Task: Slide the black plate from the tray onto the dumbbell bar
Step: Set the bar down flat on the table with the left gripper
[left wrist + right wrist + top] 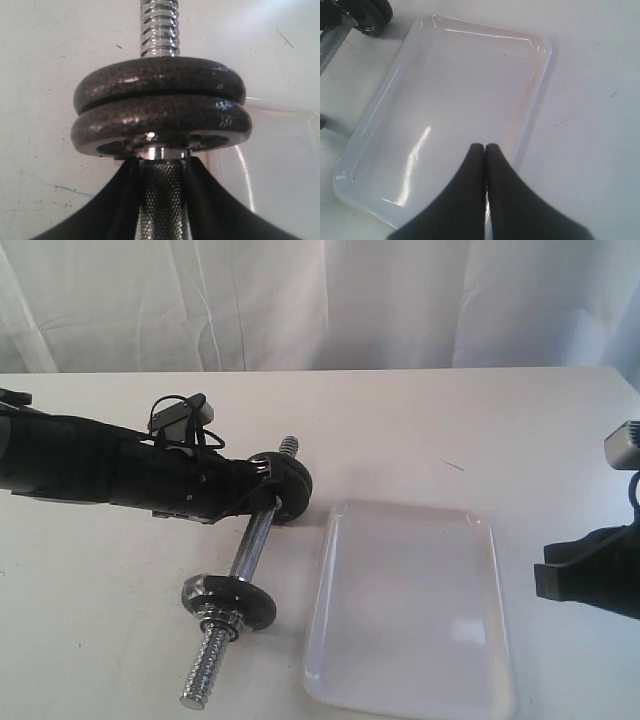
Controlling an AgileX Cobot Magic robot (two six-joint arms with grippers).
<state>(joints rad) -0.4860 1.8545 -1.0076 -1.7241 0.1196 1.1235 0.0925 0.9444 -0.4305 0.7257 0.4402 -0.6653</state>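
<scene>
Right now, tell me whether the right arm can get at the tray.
Probably yes. The tray lies just ahead of the right end effector, with nothing between them. Its jaws are shut, so they must open first to grip the rim.

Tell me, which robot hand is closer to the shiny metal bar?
Left. The left gripper is closed on the knurled middle of the dumbbell bar. The right gripper, shut, sits off beyond the tray, which lies between it and the bar.
</scene>
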